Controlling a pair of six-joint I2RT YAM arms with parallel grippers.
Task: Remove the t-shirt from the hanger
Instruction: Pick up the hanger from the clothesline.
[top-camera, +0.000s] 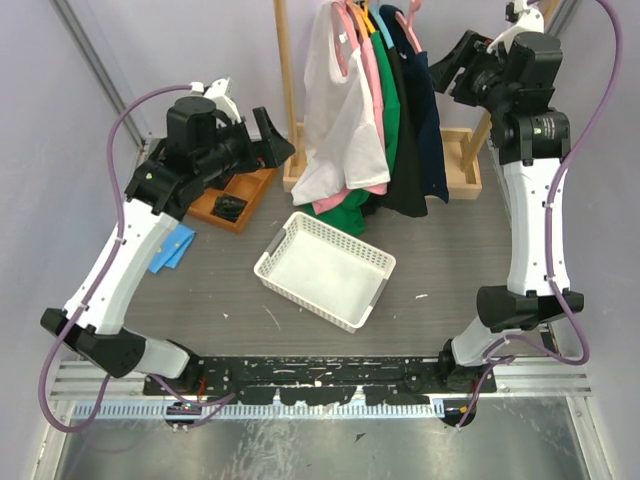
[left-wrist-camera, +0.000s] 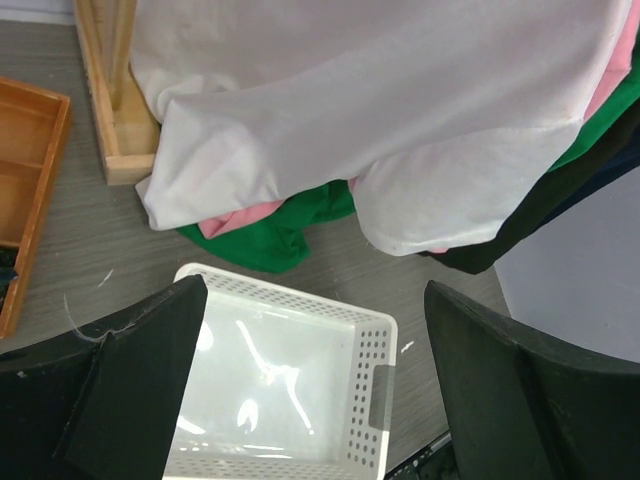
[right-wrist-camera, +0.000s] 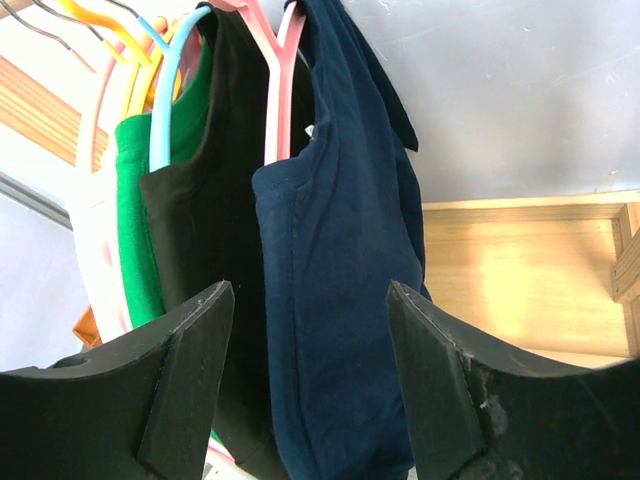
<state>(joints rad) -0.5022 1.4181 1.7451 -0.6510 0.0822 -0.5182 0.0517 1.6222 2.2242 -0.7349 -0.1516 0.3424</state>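
**A:** Where is the right gripper, and does it hold anything?

**B:** The right gripper (right-wrist-camera: 305, 300) is raised at the far right. Its jaws are parted partway, with nothing between them. Just in front of it hangs the navy t-shirt (right-wrist-camera: 340, 300) on a pink hanger (right-wrist-camera: 280, 90). It is the rightmost garment on the rack.

**A:** What hangs beside it?

**B:** Going left, there is a black t-shirt (right-wrist-camera: 215, 230), a green t-shirt (right-wrist-camera: 135, 230), a pink t-shirt (left-wrist-camera: 235, 215) and a white t-shirt (left-wrist-camera: 350, 100).

**A:** And the left gripper?

**B:** The left gripper (left-wrist-camera: 315, 300) hovers at the left with its jaws spread wide, gripping nothing. It points toward the white t-shirt's lower edge.

**A:** Any containers?

**B:** A white perforated basket (left-wrist-camera: 375, 350) sits mid-table, near the shirts' hems, and only its bare floor shows. A wooden tray (top-camera: 250, 195) at the far left holds a small dark object (top-camera: 228, 208) that I cannot identify. A wooden box (top-camera: 462, 160) stands at the far right by the rack, showing bare wood inside.
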